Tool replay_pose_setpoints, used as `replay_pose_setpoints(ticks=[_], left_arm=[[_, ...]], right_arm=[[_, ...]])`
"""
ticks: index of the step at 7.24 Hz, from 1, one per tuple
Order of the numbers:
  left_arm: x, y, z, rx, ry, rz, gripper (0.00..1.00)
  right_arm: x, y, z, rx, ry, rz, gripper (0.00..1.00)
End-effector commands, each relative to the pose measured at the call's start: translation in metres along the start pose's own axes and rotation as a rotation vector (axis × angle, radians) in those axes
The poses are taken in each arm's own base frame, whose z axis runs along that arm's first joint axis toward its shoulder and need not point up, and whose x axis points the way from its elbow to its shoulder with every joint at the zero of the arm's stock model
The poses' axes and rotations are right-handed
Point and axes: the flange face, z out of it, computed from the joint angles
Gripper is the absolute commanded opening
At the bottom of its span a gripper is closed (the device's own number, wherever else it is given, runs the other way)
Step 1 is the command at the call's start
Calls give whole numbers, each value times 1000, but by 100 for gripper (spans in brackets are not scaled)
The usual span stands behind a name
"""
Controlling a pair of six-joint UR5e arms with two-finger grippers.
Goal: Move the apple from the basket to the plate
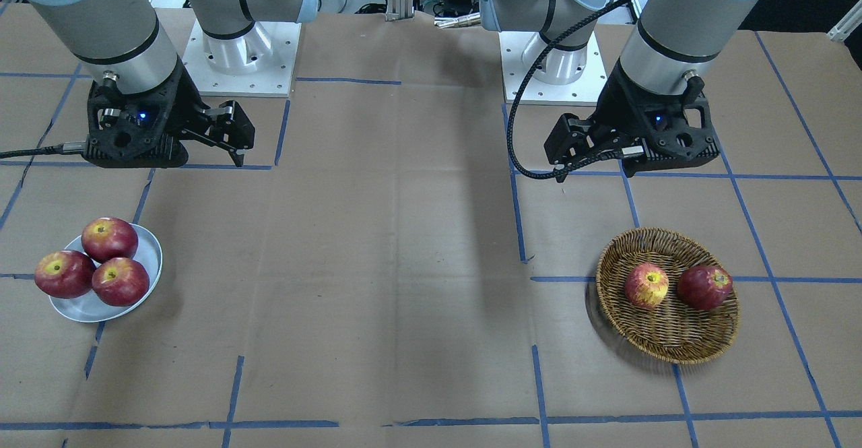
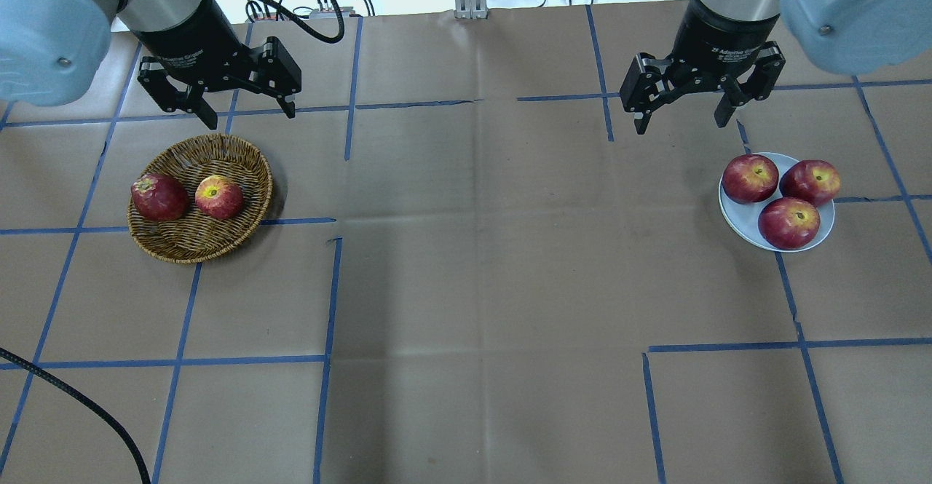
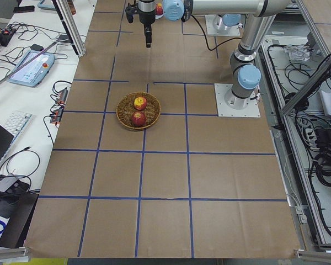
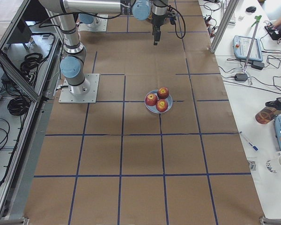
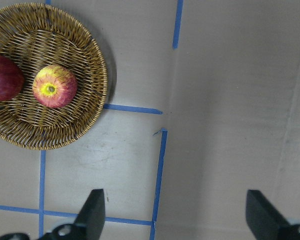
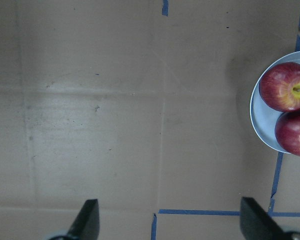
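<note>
Overhead exterior — basket [image 2: 204, 240], plate [image 2: 737, 216] both; wrists one each.

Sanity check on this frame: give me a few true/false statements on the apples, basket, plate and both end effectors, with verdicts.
1. The basket holds two apples. True: the pale apple and a dark red apple.
2. The plate is empty. False: three dark red apples lie on it.
3. The left end effector is shut on the pale apple. False: it is open, holds nothing and hangs clear of the basket.
4. The right end effector is open and holds nothing. True.
</note>
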Motion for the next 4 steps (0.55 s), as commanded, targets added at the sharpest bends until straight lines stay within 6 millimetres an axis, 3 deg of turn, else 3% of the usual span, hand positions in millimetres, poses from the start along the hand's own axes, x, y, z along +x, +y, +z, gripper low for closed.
replay_pose_setpoints(ticks=[1, 4], left_arm=[[-1, -8, 7, 1, -14, 1, 99], [-2, -17, 29, -39, -22, 4, 99]], right_arm=[[0, 0, 0, 0, 0, 1, 100], [0, 0, 0, 0, 0, 1, 100]])
